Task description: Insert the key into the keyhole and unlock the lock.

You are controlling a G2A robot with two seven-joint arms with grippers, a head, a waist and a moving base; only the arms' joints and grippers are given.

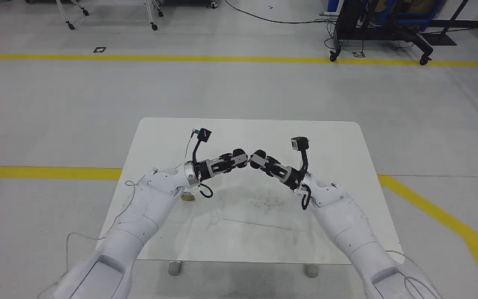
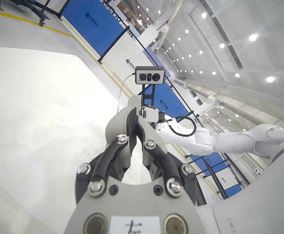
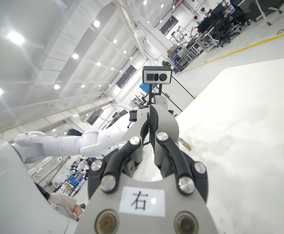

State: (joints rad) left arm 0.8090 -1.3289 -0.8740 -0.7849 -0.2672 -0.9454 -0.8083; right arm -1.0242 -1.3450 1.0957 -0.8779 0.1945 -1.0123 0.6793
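**Top view:** Two arms meet tip to tip above the middle of a white table (image 1: 328, 149), with the left gripper (image 1: 240, 158) and right gripper (image 1: 259, 159) all but touching. A small brass-coloured piece (image 1: 188, 198), probably the lock or the key but too small to tell which, lies on the table to their lower left, just beside the left forearm. The left arm is the nearer one.

**Left wrist view:** The left gripper (image 2: 135, 120) is clenched, pads pressed together. Whether anything is pinched between them cannot be told. A white label (image 2: 135, 225) bearing one dark character sits on its base. The blue panels (image 2: 93, 20) behind carry black print.

**Right wrist view:** The right gripper (image 3: 150, 119) is likewise closed, with nothing visible between its pads. The brass-coloured piece (image 3: 185, 144) lies on the table right of centre, its long axis running from upper left to lower right. Another single-character label marks this gripper's base.
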